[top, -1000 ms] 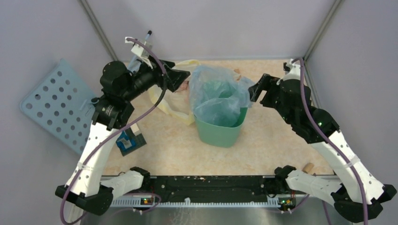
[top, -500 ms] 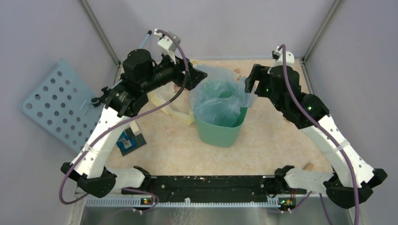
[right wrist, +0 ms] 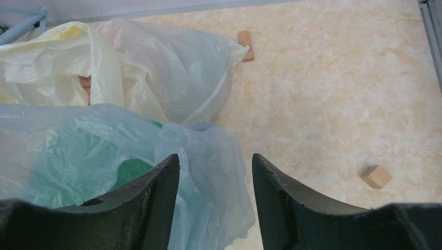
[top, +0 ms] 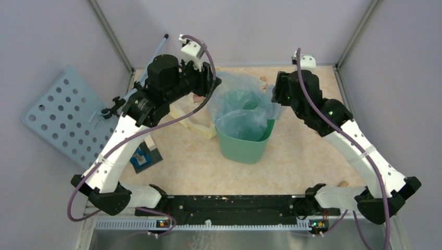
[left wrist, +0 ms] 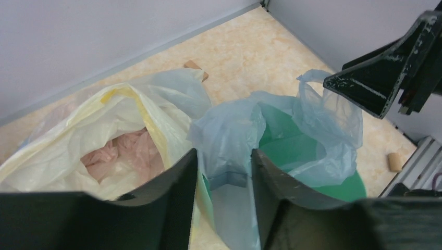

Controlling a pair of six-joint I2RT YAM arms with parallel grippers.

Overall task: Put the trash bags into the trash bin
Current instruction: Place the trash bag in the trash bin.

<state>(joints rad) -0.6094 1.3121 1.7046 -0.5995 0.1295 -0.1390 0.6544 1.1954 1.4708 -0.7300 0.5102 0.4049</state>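
Pale-blue, thin, crinkly see-through plastic bag sits partly inside the mint-green, rounded-square plastic bin, which stands near the middle of the table. The bag's lower part lies in the bin against the green walls. Its upper part billows above the rim and spills toward the table's far edge.

At the bag's far-left side, the left hand has its fingers partly apart with a fold of the blue film between them. I cannot tell whether they press it. At the far-right side, the right hand has its fingers spread astride a loose lobe of the bag, with no pinch showing.

A whitish plastic bag with a yellow rim lies just beside the bin on its left, touching the blue film.

By my judgement the task is well under way but not finished. The bag is in, yet its loose top is not yet pushed down or drawn over the rim.
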